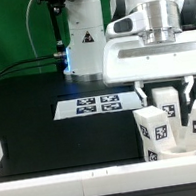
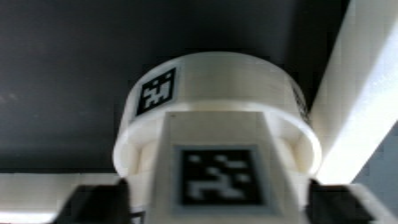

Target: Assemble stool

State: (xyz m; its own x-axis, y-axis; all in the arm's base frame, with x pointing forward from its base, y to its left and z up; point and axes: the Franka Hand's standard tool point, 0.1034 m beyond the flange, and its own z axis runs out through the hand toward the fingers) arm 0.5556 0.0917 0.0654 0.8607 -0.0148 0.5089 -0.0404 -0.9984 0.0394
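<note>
Stool (image 1: 173, 126) sits at about 4 o'clock in the exterior view, near the table's white edge rail (image 1: 57, 178), with tagged legs pointing up — seat down, presumably so the legs can be driven in from above. Gripper (image 1: 168, 104) hangs right over it, fingers straddling the middle leg (image 1: 166, 102); the marker board (image 1: 97, 104) lies well apart at 9 o'clock from the stool. Wrist view: leg (image 2: 214, 165) fills the 6 o'clock half, seat (image 2: 214, 95) behind it. Fingers look mostly open beside the leg — can't tell if they grip it.
</note>
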